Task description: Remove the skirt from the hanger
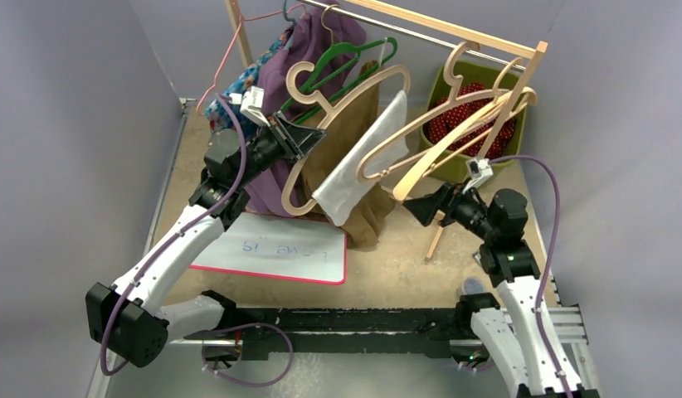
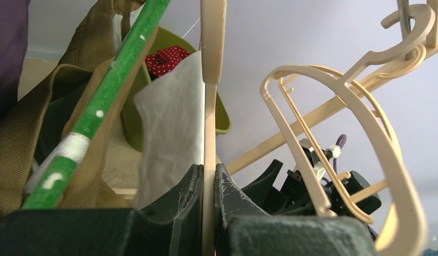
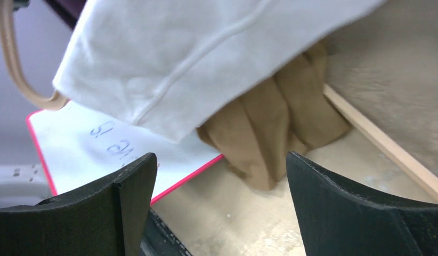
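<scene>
A white skirt [image 1: 362, 162] hangs over the lower bar of a beige hanger [image 1: 338, 91], which is tilted in front of the rack. My left gripper [image 1: 309, 137] is shut on the hanger's left side. In the left wrist view the beige bar [image 2: 209, 122] runs up between the closed fingers of the left gripper [image 2: 209, 168], with the skirt [image 2: 169, 117] just left of it. My right gripper [image 1: 412, 207] is open and empty just right of the skirt's lower end. In the right wrist view the right gripper [image 3: 221, 160] sits below the skirt [image 3: 179, 58].
A tan garment [image 1: 367, 211] hangs behind the skirt down to the table. A red-edged whiteboard [image 1: 271, 249] lies below. A wooden rail [image 1: 454, 29] carries a green hanger [image 1: 346, 62], purple clothes [image 1: 280, 75] and empty beige hangers [image 1: 479, 116]. A green bin [image 1: 466, 166] stands at the back right.
</scene>
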Available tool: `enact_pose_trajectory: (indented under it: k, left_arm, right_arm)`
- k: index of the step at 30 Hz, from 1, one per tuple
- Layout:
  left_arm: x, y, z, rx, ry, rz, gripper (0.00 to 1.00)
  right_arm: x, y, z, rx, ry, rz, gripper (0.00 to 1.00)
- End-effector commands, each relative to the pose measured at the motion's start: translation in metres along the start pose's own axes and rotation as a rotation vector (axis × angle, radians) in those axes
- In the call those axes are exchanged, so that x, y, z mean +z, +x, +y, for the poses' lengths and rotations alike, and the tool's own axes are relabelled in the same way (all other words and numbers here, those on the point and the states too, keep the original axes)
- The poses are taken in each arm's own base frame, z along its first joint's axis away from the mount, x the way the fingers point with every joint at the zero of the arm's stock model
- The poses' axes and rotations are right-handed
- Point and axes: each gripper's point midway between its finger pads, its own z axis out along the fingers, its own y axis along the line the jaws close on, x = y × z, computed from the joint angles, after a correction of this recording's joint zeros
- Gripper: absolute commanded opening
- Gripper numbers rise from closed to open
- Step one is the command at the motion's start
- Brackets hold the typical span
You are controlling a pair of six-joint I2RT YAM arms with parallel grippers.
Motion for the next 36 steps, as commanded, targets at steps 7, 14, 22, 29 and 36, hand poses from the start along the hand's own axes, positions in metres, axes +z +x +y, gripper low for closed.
enact_pose_trajectory:
  k: [7,14,22,29,36]
  left_arm:
    - [0.0,-0.021,-0.01,0.043,0.027,-0.085,0.0]
    - [-0.003,-0.024,-0.012,0.058,0.028,-0.093,0.0]
    - [0.001,-0.019,-0.009,0.041,0.037,-0.065,0.0]
    - [0.001,-0.017,-0.01,0.038,0.043,-0.057,0.0]
    - [0.004,-0.015,-0.008,0.026,0.043,-0.047,0.0]
  right_arm:
    - [0.042,0.02,0.046,-0.081,-0.142,0.053,0.9]
    - [0.052,0.031,0.079,-0.014,-0.34,-0.092,0.91]
    - [0.085,0.055,0.11,-0.031,-0.377,-0.094,0.91]
    - [0.106,0.074,0.124,-0.04,-0.338,-0.096,0.91]
    - [0.116,0.075,0.127,-0.068,-0.355,-0.124,0.91]
